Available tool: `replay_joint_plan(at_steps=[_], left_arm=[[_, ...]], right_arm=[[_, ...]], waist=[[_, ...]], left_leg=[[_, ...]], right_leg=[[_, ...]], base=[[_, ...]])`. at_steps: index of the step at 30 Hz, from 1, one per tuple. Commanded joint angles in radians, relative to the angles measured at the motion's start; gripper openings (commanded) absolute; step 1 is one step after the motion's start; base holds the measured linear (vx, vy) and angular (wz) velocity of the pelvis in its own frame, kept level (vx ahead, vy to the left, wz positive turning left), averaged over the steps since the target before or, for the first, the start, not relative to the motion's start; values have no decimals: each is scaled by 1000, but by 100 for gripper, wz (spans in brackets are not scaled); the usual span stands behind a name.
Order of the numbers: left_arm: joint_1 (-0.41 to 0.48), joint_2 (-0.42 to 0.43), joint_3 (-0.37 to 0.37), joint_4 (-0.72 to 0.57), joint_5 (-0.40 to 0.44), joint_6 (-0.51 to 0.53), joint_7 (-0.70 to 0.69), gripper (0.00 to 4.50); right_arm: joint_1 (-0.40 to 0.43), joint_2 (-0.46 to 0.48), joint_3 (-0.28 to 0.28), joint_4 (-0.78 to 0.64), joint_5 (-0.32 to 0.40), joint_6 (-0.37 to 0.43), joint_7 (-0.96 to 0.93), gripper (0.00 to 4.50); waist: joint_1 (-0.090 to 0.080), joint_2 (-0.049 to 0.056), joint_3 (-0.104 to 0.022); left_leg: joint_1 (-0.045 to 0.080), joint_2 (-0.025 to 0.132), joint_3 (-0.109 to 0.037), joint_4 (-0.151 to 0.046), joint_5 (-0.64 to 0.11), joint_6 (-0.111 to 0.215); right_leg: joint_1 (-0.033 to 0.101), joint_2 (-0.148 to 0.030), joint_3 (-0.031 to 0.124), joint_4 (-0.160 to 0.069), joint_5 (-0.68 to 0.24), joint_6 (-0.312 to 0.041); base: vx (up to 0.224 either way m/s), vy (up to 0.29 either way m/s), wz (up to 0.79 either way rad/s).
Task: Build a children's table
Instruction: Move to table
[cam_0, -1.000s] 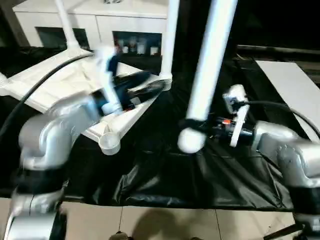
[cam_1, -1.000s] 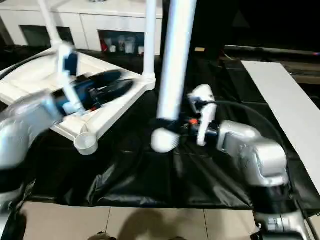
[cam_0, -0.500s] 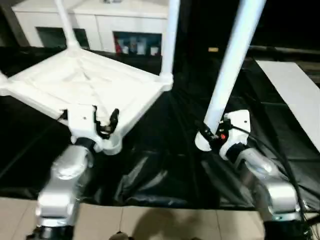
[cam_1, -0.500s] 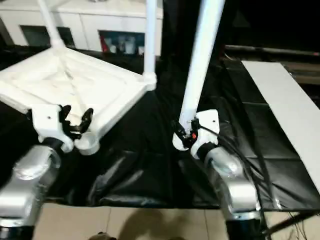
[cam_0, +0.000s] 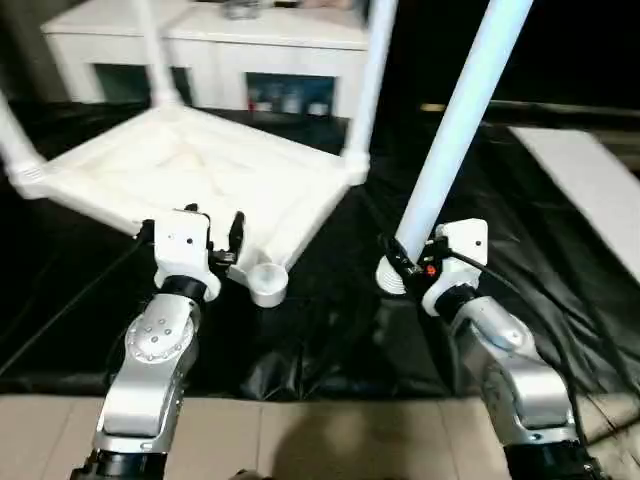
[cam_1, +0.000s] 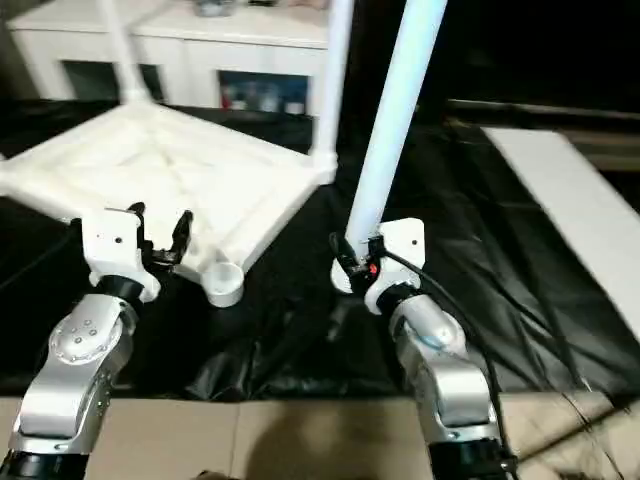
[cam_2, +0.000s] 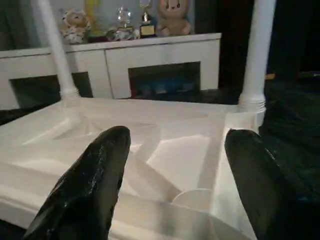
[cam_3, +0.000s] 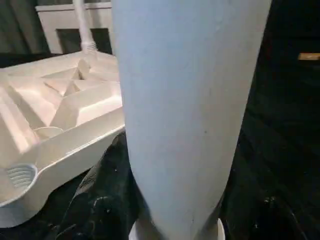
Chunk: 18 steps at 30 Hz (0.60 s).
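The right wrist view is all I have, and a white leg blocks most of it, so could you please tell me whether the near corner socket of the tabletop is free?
Observer: Yes. The near corner socket is empty; three legs already stand in the other corners of the upside-down tabletop.
Operator: Thank you. Where is the other arm?
Observer: The left gripper is open, at the tabletop's near edge just left of that socket, holding nothing.
Operator: And how is my leg standing?
Observer: The right gripper grips the fourth leg near its lower end; it leans up and right, over the black sheet, right of the socket.
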<state>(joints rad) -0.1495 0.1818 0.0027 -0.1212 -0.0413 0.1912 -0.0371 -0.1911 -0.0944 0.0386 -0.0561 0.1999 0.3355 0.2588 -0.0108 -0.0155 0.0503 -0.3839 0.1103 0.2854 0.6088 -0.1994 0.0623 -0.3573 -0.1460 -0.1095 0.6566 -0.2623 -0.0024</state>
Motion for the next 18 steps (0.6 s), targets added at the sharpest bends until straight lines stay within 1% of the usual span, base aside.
replay_joint_plan(at_steps=[1, 2, 3, 4, 5, 6, 7, 8, 9, 10, 11, 12, 13, 14, 15, 16, 17, 18], left_arm=[[-13, -8, 1, 13, 6, -10, 4, 347], [-13, -8, 1, 13, 6, -10, 4, 347], [-16, -9, 3, 17, 9, -10, 6, 347], [-16, -9, 3, 17, 10, -10, 6, 347], [-17, -10, 3, 18, 13, -11, 7, 347], [-18, -11, 5, 17, 12, -10, 7, 347], [-19, -13, 6, 17, 11, -10, 7, 347], [-21, -15, 9, 18, 10, -12, 8, 347], [-22, -16, 11, 17, 9, -12, 7, 347], [-22, -16, 13, 15, 12, -12, 7, 347], [-22, -16, 13, 15, 13, -13, 7, 347], [-23, -17, 14, 14, 11, -13, 6, 347], [-24, -18, 16, 14, 10, -11, 9, 347], [-25, -17, 16, 15, 10, -11, 6, 347], [-26, -16, 15, 15, 13, -2, 11, 347], [-26, -16, 15, 14, 19, 10, 19, 347], [-26, -16, 15, 14, 20, 11, 19, 347], [-27, -9, 4, 12, 15, 6, -6, 347]], right_arm=[[-10, -11, -4, 1, -3, -24, -11, 186], [-10, -11, -4, 1, -3, -24, -11, 186], [-8, -8, 1, -2, -6, -25, -9, 186], [-8, -7, 1, -2, -7, -26, -8, 186], [-7, -6, 1, -2, -8, -26, -8, 186], [-7, -5, 0, -2, -8, -25, -7, 186], [-7, -3, -2, -3, -9, -25, -7, 186], [-6, -2, -3, -3, -10, -24, -6, 186], [-6, -2, -5, -3, -9, -23, -6, 186], [-7, -4, -5, -2, -6, -24, -6, 186], [-7, -4, -5, -1, -6, -25, -6, 186], [-9, -5, -5, 2, -5, -26, -6, 186], [-11, -6, -5, 6, -6, -28, -6, 186], [-13, -5, -5, 8, -6, -28, -6, 186], [-15, -3, -5, 10, -7, -29, -6, 186], [-16, -2, -5, 10, -7, -29, -6, 186], [-16, -2, -5, 10, -7, -29, -6, 186], [-15, -1, -3, 9, -9, -29, -6, 186]], waist=[[41, -24, -62], [41, -24, -62], [48, 6, -64], [53, 11, -59], [53, 16, -53], [35, 11, -41], [0, 48, -69], [-16, 64, -69], [-23, 66, -61], [-16, 66, -56], [-10, 44, -55], [-2, 29, -54], [57, -24, -70], [57, -24, -70], [40, -17, -65], [56, -5, -48], [53, 15, -51], [25, 70, -62]], left_leg=[[25, 42, -172, 157, -285, -105], [25, 42, -172, 157, -285, -105], [-76, 34, -260, 181, -96, -150], [-57, 73, -264, 97, -149, -115], [-32, 65, -246, 40, -143, -73], [-23, 44, -220, -16, -180, -7], [49, 61, -225, -42, -167, 116], [69, 60, -230, -56, -127, 167], [67, 81, -233, -85, -30, 311], [65, 89, -233, -87, 0, 347], [61, 94, -224, -83, 5, 364], [49, 88, -213, -84, -48, 328], [-33, 63, -218, 142, -248, 53], [-33, 63, -218, 142, -248, 53], [-79, 31, -261, 192, -164, -93], [-61, 51, -261, 136, -159, -132], [-27, 58, -245, 34, -143, -86], [36, 78, -248, -52, -172, -15]], right_leg=[[-49, -264, 213, -239, -601, -31], [-49, -264, 213, -239, -601, -31], [55, -240, 151, -194, -614, -67], [46, -187, 125, -173, -492, -176], [39, -126, 91, -167, -443, -212], [-7, -15, 56, -129, -428, -205], [-37, 53, 29, -63, -269, -181], [-55, 80, 21, -21, -172, -161], [-72, 96, -4, 59, -48, -69], [-79, 84, -5, 60, -45, -51], [-71, 59, 13, 33, -27, -24], [-54, 27, 35, -1, -25, -15], [16, -269, 247, -186, -294, -84], [16, -269, 247, -186, -294, -84], [49, -231, 201, -169, -427, -103], [30, -177, 164, -180, -479, -167], [24, -87, 105, -158, -425, -221], [-36, 65, 47, -68, -267, -171]], base=[[0, 0, 0], [0, 0, 0], [47, 92, -29], [29, 172, -36], [29, 172, -36], [-57, 151, 9], [-58, 149, 26], [-58, 149, 26], [-46, 167, 11], [-53, 134, -4], [-53, 134, -4], [-64, 106, -10], [-77, 125, -1], [-77, 125, -1], [-71, 166, -15], [-71, 193, -24], [-71, 193, -24], [-66, 215, 8]])
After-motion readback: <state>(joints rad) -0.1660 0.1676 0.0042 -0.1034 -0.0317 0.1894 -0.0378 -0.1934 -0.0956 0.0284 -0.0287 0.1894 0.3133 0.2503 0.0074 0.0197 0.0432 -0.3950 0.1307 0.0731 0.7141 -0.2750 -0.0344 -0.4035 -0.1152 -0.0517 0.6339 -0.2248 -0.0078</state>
